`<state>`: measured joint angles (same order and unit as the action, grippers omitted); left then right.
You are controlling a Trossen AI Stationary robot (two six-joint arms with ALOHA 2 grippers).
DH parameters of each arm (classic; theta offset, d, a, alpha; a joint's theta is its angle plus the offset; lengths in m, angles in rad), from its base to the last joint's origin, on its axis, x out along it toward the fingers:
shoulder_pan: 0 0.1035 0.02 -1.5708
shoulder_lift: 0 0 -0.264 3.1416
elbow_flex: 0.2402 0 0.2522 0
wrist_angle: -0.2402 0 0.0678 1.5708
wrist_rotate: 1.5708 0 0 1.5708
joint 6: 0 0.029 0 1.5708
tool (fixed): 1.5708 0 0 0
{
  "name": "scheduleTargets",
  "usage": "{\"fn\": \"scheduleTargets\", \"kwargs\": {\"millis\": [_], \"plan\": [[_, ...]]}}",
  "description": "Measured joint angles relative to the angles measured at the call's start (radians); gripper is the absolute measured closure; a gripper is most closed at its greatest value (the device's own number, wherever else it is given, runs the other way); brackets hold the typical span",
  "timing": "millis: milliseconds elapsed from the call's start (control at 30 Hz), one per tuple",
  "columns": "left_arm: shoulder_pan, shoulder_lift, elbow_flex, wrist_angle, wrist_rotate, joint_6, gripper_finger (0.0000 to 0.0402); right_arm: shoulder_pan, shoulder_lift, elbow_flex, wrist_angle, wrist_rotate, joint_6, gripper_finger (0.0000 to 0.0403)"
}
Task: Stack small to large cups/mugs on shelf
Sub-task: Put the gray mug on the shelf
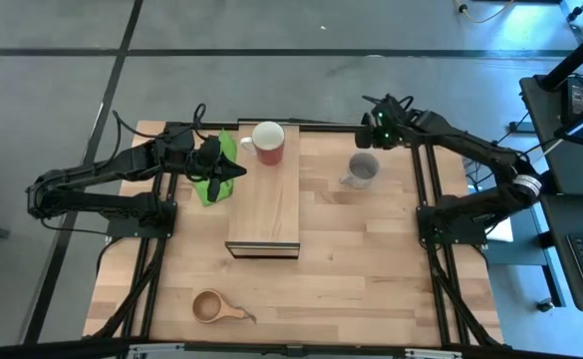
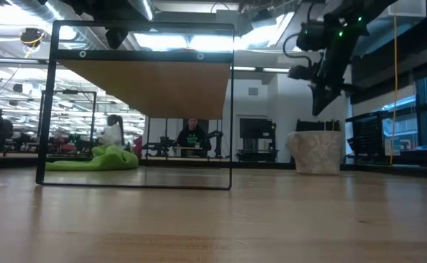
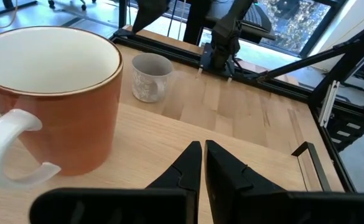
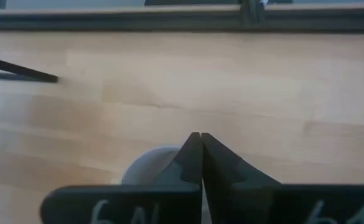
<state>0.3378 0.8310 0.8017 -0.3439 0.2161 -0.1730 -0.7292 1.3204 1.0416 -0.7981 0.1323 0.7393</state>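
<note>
Wooden cup [image 1: 211, 306] sits nearest us on the table's [image 1: 371, 269] near edge, left of centre, stub handle pointing right, well apart from everything else.

We see the shelf [image 1: 266, 204] lying lengthwise mid-table, dark front edge toward us. Red mug [image 1: 268, 143] stands upright on the shelf's far end, white inside showing, handle to the left. In the left wrist view the red mug [image 3: 51, 99] sits close ahead of the fingers, handle toward the camera.

Left gripper [image 1: 233, 171] hovers at the shelf's left edge, just beside the red mug, over the green cloth [image 1: 216, 172]. Its fingers [image 3: 185, 171] are closed with only a slit between them, holding nothing.

Grey mug [image 1: 362, 170] stands upright on the table right of the shelf, apart from it, handle toward the near left. Low view shows the grey mug [image 2: 317, 152] standing on the table.

Right gripper [image 1: 373, 133] hangs just beyond the grey mug, above it and not touching. In the right wrist view its fingers [image 4: 191, 158] are pressed together, empty, with the grey mug's rim [image 4: 147, 167] partly hidden behind them.

Low view also shows the green cloth [image 2: 104, 159] at left and a person [image 2: 192, 136] in the room behind.
</note>
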Motion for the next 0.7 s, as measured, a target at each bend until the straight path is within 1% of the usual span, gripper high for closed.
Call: {"fn": "scheduleTargets", "kwargs": {"millis": [133, 300, 533, 700], "plan": [[0.0, 0.0, 0.0, 0.0, 0.0, 0.0, 0.0388, -0.022, 0.055, 0.0, 0.026, -0.048, -0.039, 0.04], [0.0, 0.0, 0.0, 0.0, 0.0, -0.001, 0.0388, -0.022, 0.123, 0.0, 0.061, -0.055, -0.043, 0.04], [0.0, 0.0, 0.0, 0.0, 0.0, -0.028, 0.0388, -0.042, 0.205, 0.0, 0.059, -0.049, -0.07, 0.04], [0.0, 0.0, 0.0, 0.0, 0.0, -0.031, 0.0388, -0.041, 0.236, 0.0, 0.056, -0.068, -0.08, 0.04]]}}
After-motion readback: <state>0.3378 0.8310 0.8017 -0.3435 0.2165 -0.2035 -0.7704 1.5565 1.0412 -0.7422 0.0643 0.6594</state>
